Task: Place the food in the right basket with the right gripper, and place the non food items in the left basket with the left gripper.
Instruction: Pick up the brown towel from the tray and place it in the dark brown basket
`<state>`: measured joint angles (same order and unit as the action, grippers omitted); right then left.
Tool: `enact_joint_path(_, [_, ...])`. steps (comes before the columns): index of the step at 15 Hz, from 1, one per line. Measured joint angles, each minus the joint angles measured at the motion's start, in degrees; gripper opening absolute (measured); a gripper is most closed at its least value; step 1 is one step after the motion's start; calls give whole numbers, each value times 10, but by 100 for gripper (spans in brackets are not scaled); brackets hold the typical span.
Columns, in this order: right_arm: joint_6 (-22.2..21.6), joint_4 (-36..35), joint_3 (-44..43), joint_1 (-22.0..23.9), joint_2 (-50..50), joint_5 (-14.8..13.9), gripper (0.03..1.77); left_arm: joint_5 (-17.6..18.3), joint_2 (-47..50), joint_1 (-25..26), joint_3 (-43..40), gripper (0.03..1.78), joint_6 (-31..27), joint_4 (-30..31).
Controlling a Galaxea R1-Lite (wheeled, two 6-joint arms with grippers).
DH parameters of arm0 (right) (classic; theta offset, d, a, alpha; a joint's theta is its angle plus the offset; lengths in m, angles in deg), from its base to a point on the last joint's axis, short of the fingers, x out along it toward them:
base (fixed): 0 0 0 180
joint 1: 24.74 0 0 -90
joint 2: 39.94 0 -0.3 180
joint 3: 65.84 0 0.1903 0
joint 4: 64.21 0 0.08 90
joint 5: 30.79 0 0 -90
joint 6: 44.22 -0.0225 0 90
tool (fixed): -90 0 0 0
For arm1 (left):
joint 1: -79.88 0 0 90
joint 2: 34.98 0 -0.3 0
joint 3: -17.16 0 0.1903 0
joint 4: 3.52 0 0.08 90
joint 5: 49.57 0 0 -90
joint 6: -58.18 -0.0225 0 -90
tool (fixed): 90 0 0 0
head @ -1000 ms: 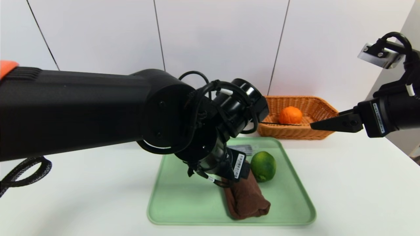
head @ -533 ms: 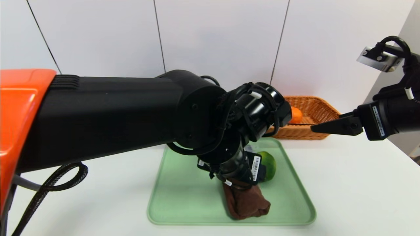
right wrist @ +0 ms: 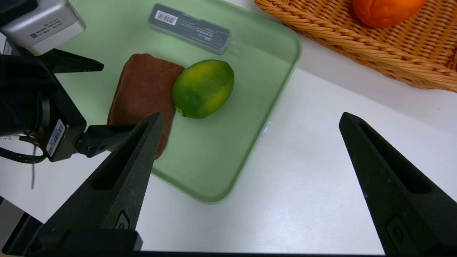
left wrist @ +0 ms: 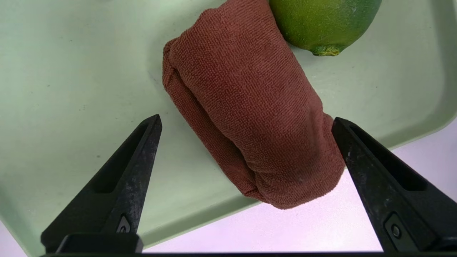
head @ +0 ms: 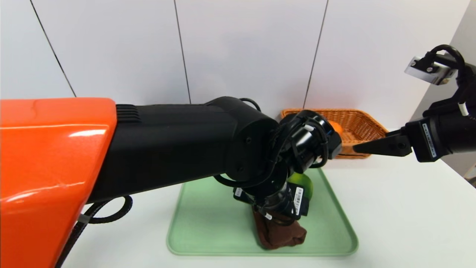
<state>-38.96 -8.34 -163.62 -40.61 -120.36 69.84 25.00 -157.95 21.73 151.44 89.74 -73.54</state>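
A rolled brown terry towel (left wrist: 246,121) lies on the smooth pale-green tray (left wrist: 71,71), touching a glossy green citrus (left wrist: 321,25). The left gripper (left wrist: 246,125) is spread wide above the towel. The right gripper (right wrist: 250,121) is held wide, empty, near the woven wicker basket (right wrist: 357,39) containing a dimpled orange (right wrist: 385,9).

Colours on the pale green tray (right wrist: 228,178) and white table (right wrist: 314,200)

Rust-brown ribbed towel (left wrist: 250,117); mottled green-yellow lime (right wrist: 203,89); orange fruit (right wrist: 385,10) in tan woven basket (right wrist: 357,39); dark barcoded box (right wrist: 189,28); black pincers, left (left wrist: 246,125), right (right wrist: 250,121); orange-black arm (head: 55,167).
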Motion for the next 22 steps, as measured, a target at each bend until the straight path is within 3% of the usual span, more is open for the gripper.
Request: enact_joint_path(22, [1, -1, 12, 0, 5, 3, 171, 7, -42, 0, 3, 169, 0, 11])
